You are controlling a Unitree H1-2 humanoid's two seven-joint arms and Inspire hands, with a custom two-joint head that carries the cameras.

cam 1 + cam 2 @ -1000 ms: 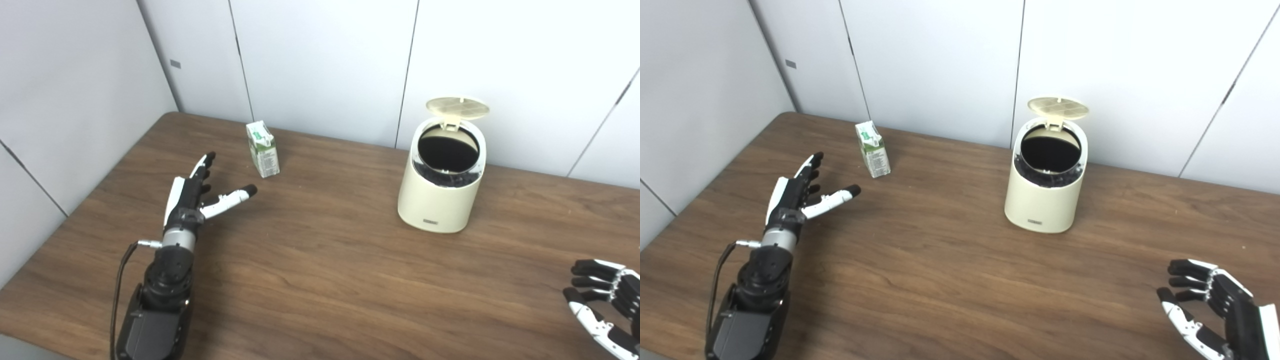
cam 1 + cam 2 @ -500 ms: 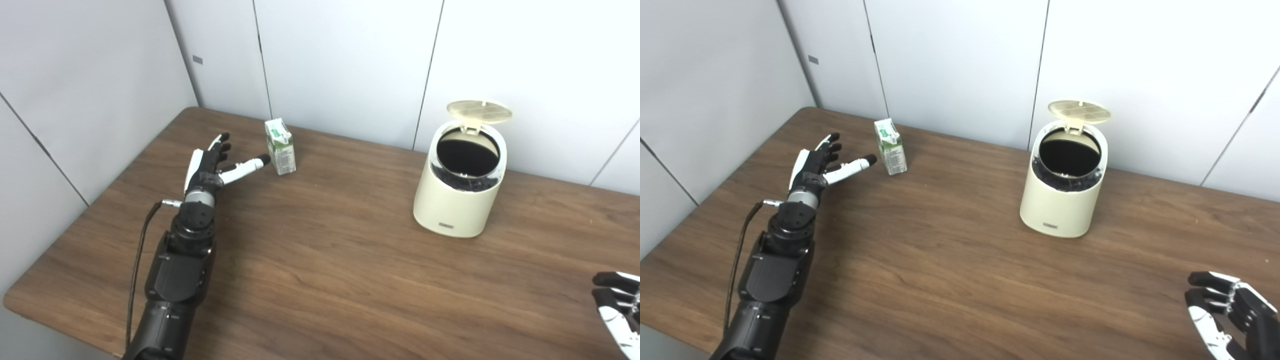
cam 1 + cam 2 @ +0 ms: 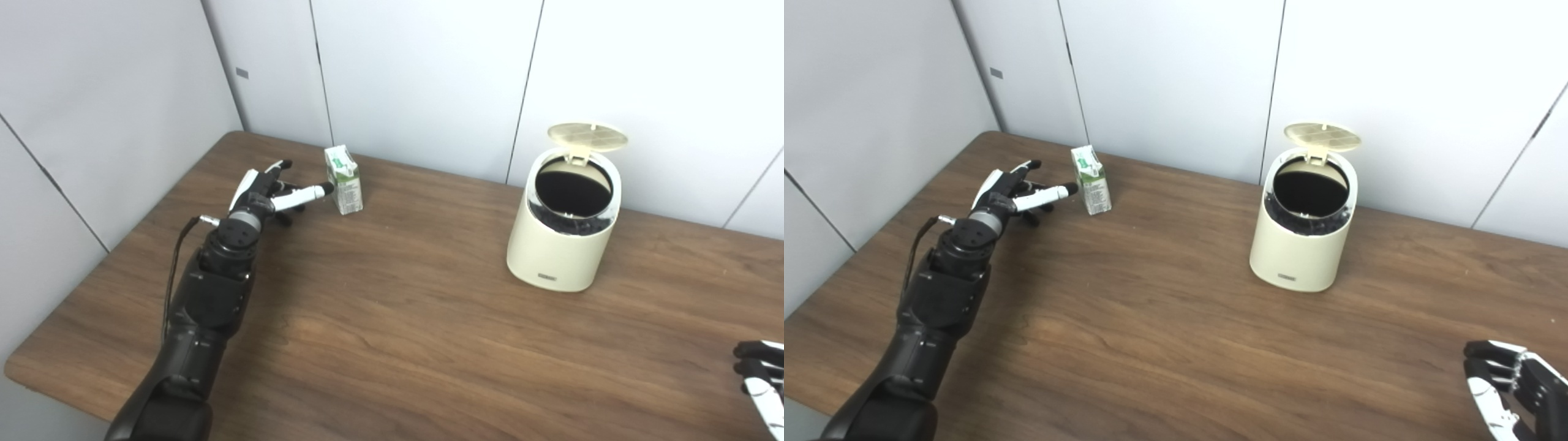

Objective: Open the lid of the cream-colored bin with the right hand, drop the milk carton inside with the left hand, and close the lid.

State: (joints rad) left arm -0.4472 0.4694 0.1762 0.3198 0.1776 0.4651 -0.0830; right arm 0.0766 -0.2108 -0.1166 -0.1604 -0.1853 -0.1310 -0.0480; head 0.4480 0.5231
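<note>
A small white and green milk carton (image 3: 344, 187) stands upright near the table's back edge. My left hand (image 3: 269, 191) is open just left of it, thumb tip nearly at the carton's side, holding nothing. The cream-colored bin (image 3: 563, 236) sits to the right with its round lid (image 3: 587, 135) flipped up and the dark inside showing. My right hand (image 3: 1510, 386) rests low at the bottom right corner, fingers apart and empty, far from the bin.
The brown wooden table (image 3: 398, 318) runs under everything. White wall panels (image 3: 422, 79) close off the back and the left side right behind the carton and the bin. The table's left edge lies near my left arm.
My left hand has reached farther toward the carton and turned lower, its thumb now almost at the carton. The right hand has sunk slightly toward the corner. Earlier on, the camera shifted.
</note>
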